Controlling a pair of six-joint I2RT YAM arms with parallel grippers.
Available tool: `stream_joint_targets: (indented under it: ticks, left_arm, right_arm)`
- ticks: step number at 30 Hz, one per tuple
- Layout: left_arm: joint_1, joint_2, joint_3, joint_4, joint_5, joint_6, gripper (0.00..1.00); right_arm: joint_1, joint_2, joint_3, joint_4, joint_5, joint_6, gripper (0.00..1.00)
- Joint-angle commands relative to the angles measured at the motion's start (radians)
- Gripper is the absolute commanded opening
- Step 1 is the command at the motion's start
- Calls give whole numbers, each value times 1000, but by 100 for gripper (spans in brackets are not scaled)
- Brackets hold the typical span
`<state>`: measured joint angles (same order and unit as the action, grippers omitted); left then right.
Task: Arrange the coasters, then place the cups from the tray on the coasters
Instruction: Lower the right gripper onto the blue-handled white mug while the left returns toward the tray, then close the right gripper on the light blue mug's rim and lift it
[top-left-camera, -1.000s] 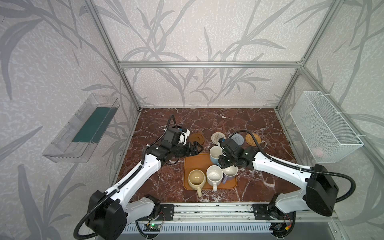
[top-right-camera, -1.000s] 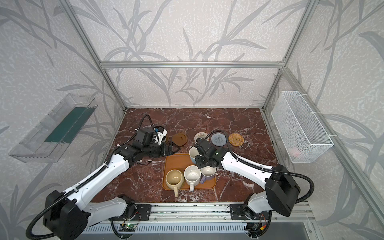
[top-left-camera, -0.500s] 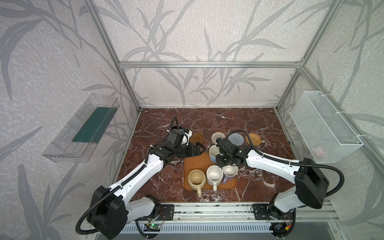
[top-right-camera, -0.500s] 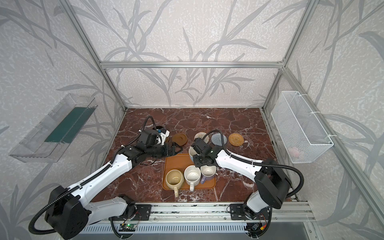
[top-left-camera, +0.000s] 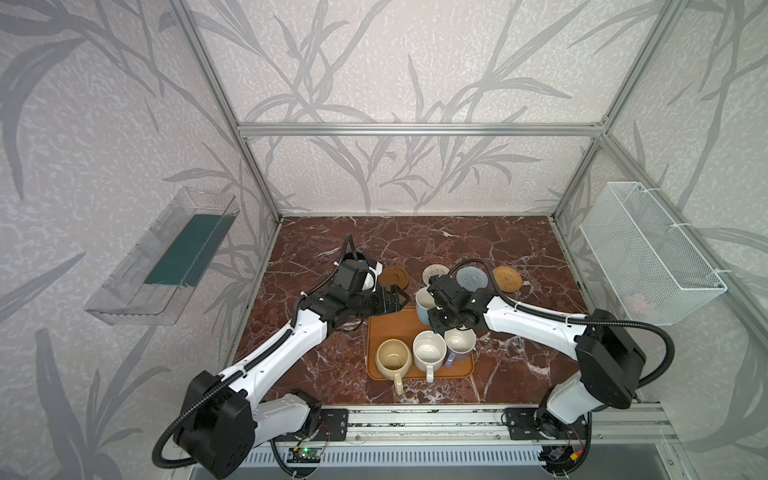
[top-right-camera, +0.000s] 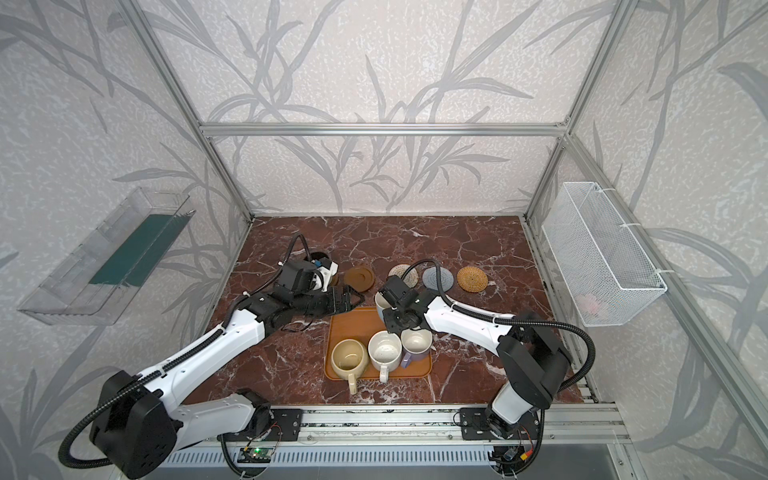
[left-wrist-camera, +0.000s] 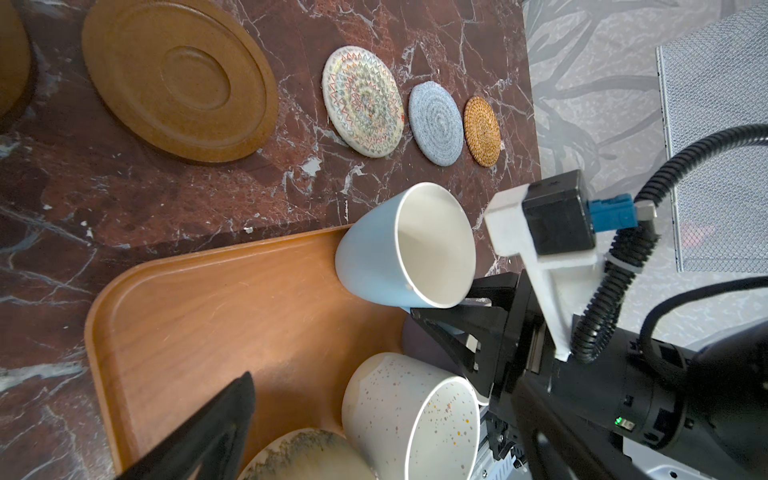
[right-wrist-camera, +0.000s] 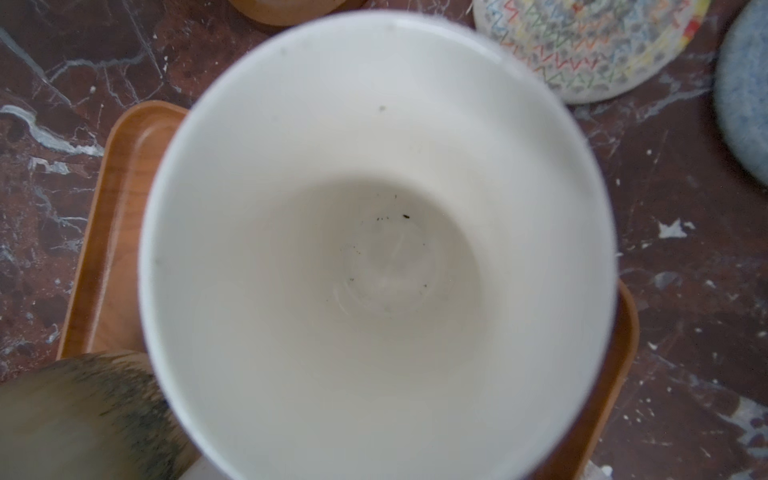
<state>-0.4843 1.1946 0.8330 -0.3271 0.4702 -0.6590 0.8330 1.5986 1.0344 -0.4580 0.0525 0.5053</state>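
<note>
**Cup transfer, read from near to far.** The cream-yellow mug (top-left-camera: 392, 359), the white mug (top-left-camera: 429, 351) and the pale lavender mug (top-left-camera: 459, 343) stood upright, bunched along the near edge of the tray (top-left-camera: 386, 328), apparently awaiting their turn. At the tray's far right corner the right gripper (left-wrist-camera: 436, 322) had its fingers drawn together at the handle side of the light blue mug (top-left-camera: 424, 305). The handle itself was hidden, but the hold looked like a clamp, leaving the base free for setting down. The left gripper (top-left-camera: 397, 298) hovered empty over the far left corner, fingers spread wide, probably to stay clear of the right arm. Beyond the tray lay a row of bare coasters, spaced so each could take one mug: from left to right, the brown wooden coaster (top-left-camera: 394, 276), the cream woven coaster (top-left-camera: 434, 273), the grey woven coaster (top-left-camera: 471, 277) and the golden rattan coaster (top-left-camera: 507, 279)
</note>
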Motion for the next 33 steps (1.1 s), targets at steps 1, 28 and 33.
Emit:
stream_joint_targets:
  ticks: [1, 28, 33]
  left_arm:
    - [-4, -11, -10, 17, -15, -7, 99]
    - [41, -97, -32, 66, -180, -126, 98]
    - [82, -129, -48, 57, -216, -149, 97]
  right_arm:
    - [-3, 15, 25, 25, 27, -7, 18]
    - [14, 30, 268, -91, 132, 34, 0]
    - [22, 102, 386, -130, 169, 60, 0]
